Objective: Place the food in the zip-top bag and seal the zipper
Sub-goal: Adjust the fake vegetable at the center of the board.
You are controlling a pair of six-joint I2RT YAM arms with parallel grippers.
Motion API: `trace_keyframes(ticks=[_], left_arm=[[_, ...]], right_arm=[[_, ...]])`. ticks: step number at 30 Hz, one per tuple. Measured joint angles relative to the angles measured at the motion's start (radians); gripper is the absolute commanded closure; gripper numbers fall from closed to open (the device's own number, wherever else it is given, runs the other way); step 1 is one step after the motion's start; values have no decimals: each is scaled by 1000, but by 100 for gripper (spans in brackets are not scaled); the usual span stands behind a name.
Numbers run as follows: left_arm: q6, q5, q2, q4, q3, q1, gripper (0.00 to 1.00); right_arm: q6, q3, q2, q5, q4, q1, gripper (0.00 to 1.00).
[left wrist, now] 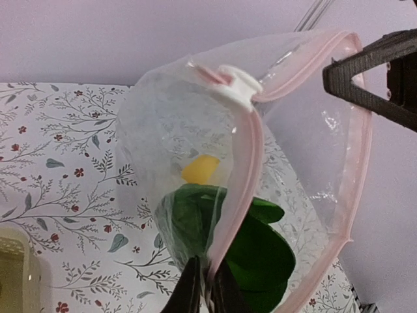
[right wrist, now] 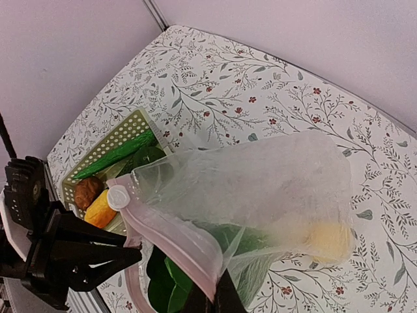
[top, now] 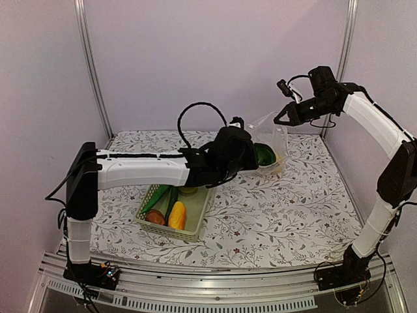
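Bag (top: 273,138) sits at the table's (top: 293,208) far side, held between my right gripper (top: 281,120) up top and left gripper (top: 255,160) lower down. Left wrist: my jaws are pinched shut on the pink zipper (left wrist: 238,195), which runs up and away to its slider (left wrist: 238,85), bok choy (left wrist: 260,254) and lemon (left wrist: 201,168) inside. Right wrist: jaws likewise clamp the zipper, the bag's length stretching rightward, lemon end farthest.
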Motion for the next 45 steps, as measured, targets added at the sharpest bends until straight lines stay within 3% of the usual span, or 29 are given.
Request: trace_keyframes(ticks=[10, 13, 20, 30, 34, 38, 41, 45], left_arm=[[-3, 76, 0, 1, 3, 21, 100], [39, 123, 0, -16, 68, 14, 100], [179, 103, -29, 68, 237, -47, 100], [195, 93, 9, 74, 253, 0, 99], [211, 82, 31, 77, 249, 5, 70], [222, 76, 35, 84, 236, 6, 53], [230, 76, 29, 99, 202, 7, 45], [243, 75, -33, 129, 32, 7, 43]], right_arm=[[0, 0, 0, 9, 0, 9, 100], [-1, 10, 4, 50, -4, 10, 100], [-2, 101, 13, 133, -14, 4, 100], [-24, 153, -12, 217, -12, 0, 100], [-26, 153, -16, 223, 2, -5, 100], [-29, 108, -16, 222, 28, -5, 100], [-32, 43, -16, 220, 38, -5, 100], [-32, -16, -16, 190, 49, -5, 100]])
